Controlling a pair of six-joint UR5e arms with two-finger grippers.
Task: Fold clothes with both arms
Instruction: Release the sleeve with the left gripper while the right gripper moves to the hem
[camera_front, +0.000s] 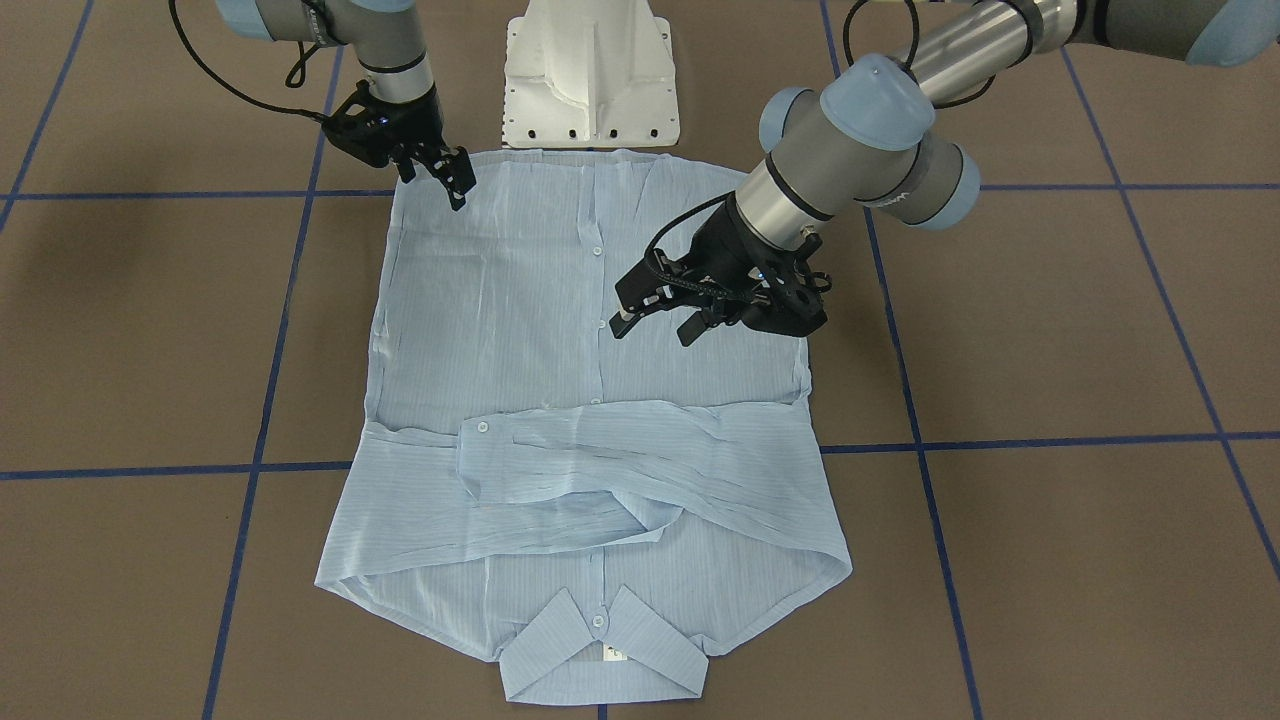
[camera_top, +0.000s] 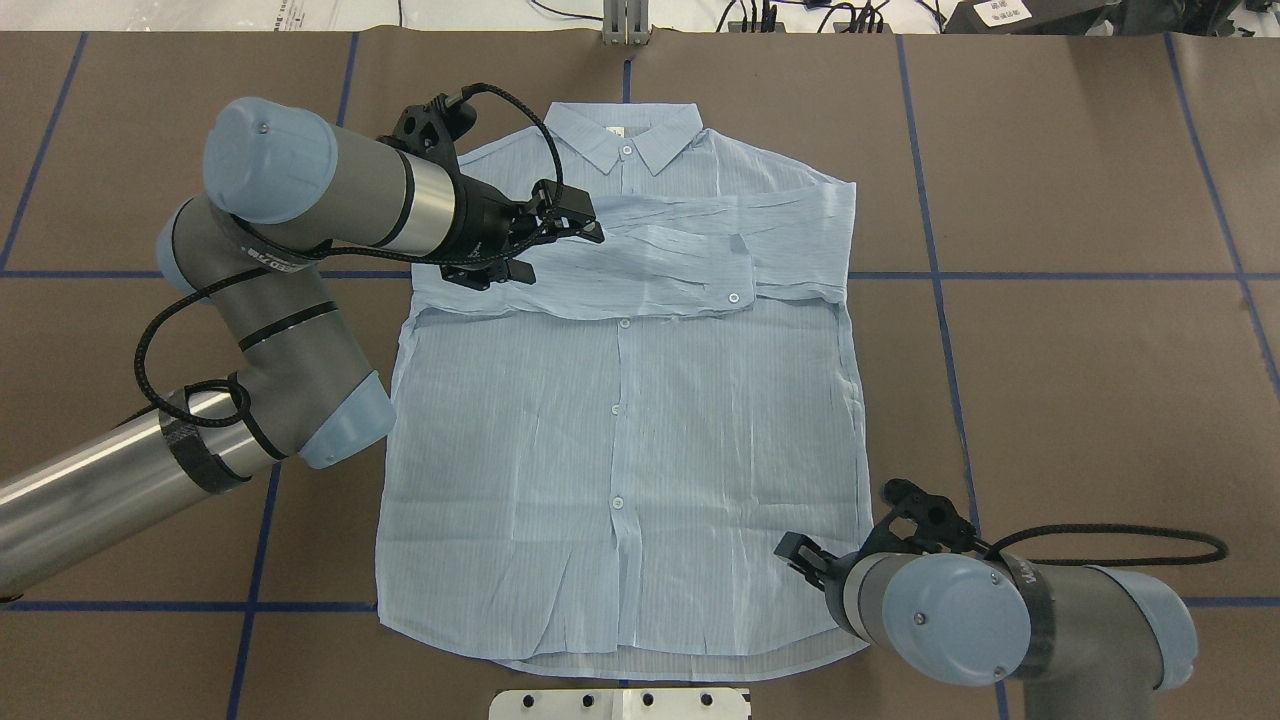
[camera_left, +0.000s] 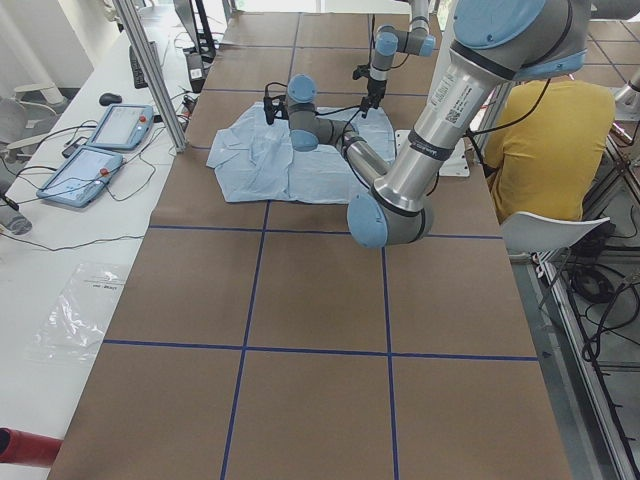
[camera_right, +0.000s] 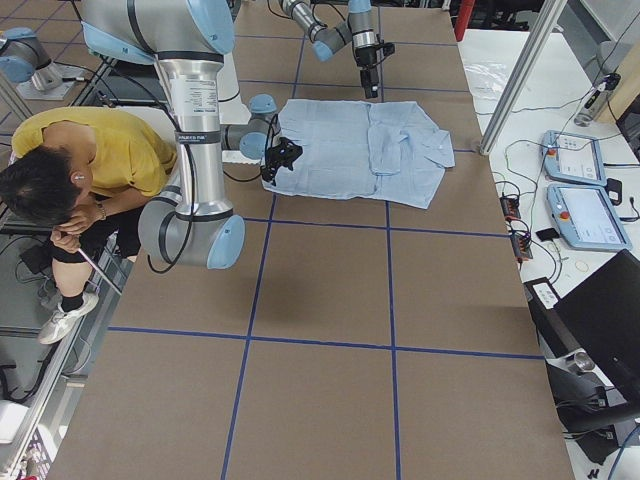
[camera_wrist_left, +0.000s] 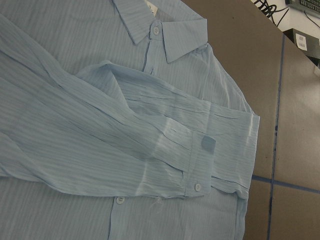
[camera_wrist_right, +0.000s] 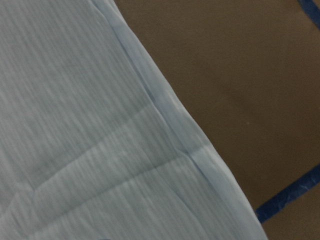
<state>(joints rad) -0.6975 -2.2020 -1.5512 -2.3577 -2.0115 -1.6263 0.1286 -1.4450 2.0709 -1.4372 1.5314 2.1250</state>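
The shirt (camera_top: 620, 430) lies flat and buttoned on the brown table (camera_top: 1050, 400). In the overhead view its collar (camera_top: 628, 135) is at 12 o'clock and its sleeves (camera_top: 680, 265) are folded across the chest. The left gripper (camera_front: 656, 328) hangs over the shirt's 10 o'clock shoulder area, jaws spread and gripping nothing. The right gripper (camera_front: 435, 188) sits at the 5 o'clock hem corner, jaws also apart.

Crinkled cloth on a matt worktop

The shirt (camera_top: 620, 430) is thin, crinkled, finely striped cloth, slightly see-through, with smooth buttons (camera_top: 617, 502). The worktop (camera_top: 1050, 400) looks matt brown and paper-like, with blue tape (camera_top: 1050, 277) lines. My left arm (camera_top: 280, 330) and right arm (camera_top: 1080, 620) show satin metal and smooth plastic caps. My left gripper (camera_front: 655, 330) and right gripper (camera_front: 440, 180) are matt black.
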